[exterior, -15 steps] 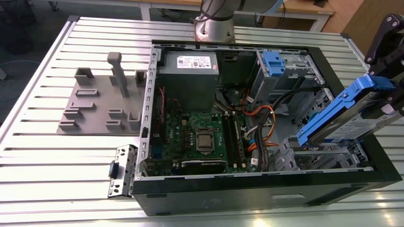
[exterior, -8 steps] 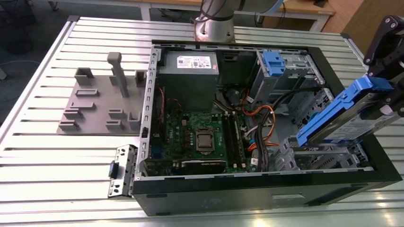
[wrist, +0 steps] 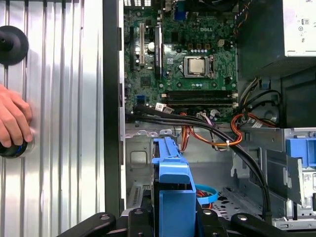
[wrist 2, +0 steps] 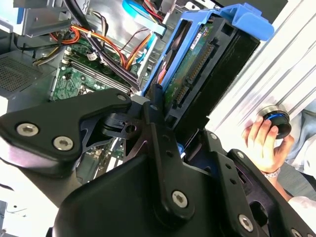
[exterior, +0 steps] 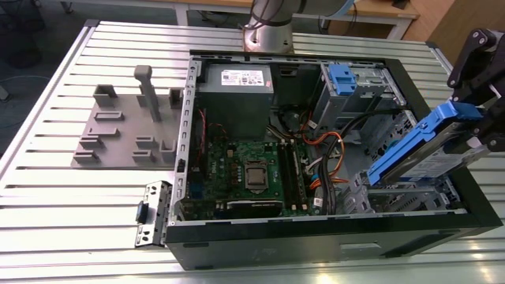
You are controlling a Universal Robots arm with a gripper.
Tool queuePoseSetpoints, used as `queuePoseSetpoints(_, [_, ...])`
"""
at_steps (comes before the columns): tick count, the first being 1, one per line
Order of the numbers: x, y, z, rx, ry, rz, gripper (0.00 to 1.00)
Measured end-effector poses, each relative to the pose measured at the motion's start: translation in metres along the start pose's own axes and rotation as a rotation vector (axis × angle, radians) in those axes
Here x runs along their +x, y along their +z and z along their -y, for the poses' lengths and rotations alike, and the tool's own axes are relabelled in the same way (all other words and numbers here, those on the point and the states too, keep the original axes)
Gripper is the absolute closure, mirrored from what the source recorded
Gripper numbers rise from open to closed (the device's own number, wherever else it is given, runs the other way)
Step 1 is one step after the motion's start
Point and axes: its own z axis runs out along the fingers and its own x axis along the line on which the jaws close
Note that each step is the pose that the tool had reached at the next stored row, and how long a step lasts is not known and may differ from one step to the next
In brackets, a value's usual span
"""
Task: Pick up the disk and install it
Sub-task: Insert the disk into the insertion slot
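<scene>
Pincer (wrist 2: 163, 123) grips tilted disk (exterior: 418, 151) above case (exterior: 332, 236).

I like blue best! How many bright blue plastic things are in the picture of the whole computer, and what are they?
Disk in its blue frame, held tilted by the gripper: 1
Blue tab on the drive cage: 1
Total: 2

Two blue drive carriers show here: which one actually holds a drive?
The disk held tilted in the gripper over the case's right side. The blue tab at the bay carries no drive.
</scene>
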Motion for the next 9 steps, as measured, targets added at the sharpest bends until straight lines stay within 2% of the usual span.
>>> queuePoseSetpoints(2, [-0.0003,0.0018,0.0000,0.0000,-0.001,0.0018,0.64])
queuePoseSetpoints(9, [0.0000,0.0092,0.0003,-0.0001,-0.002,0.0023,0.64])
